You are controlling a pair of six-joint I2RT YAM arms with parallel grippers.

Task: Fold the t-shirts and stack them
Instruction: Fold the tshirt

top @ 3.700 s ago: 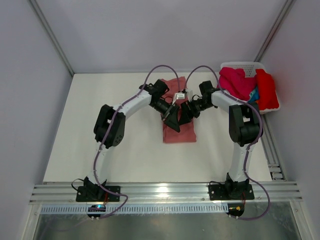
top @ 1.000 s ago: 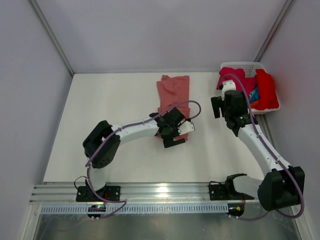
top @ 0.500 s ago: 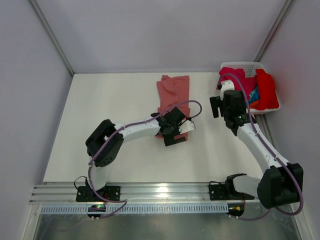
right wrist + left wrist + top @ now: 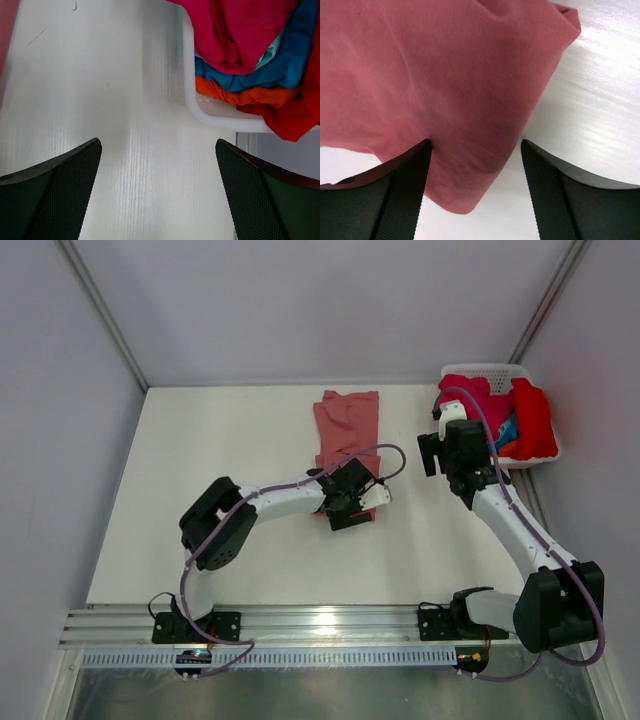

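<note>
Salmon cotton first: the salmon t-shirt (image 4: pixel 347 425) lies as a long narrow strip on the desk (image 4: pixel 230 440), running from the middle of the far edge toward the centre. The left fingers (image 4: pixel 405 190) stand apart astride its near end. A rounded corner of cloth sits between them and nothing is pinched yet. The right fingers (image 4: pixel 55 200) are spread wide with nothing between them, over bare desk just beside the white basket (image 4: pixel 210 112) at the far right corner. The other t-shirts (image 4: pixel 480 405) are heaped in that basket, magenta, blue, orange and red.

The likeliest trouble is the bite itself. The strip is several layers thick, and the corner sits off-centre between the fingers, nearer the left one. If they close on the top layer alone, the lower layers would probably slide free and the strip would open when lifted. A grip on one corner only could also swing the strip askew, so the next fold lands crooked. Soft cloth dragged flat across the desk tends to bunch.

At the basket the shirts overlap, and red cloth hangs over the rim. A careless grab could bring up two at once or tip the light basket.
</note>
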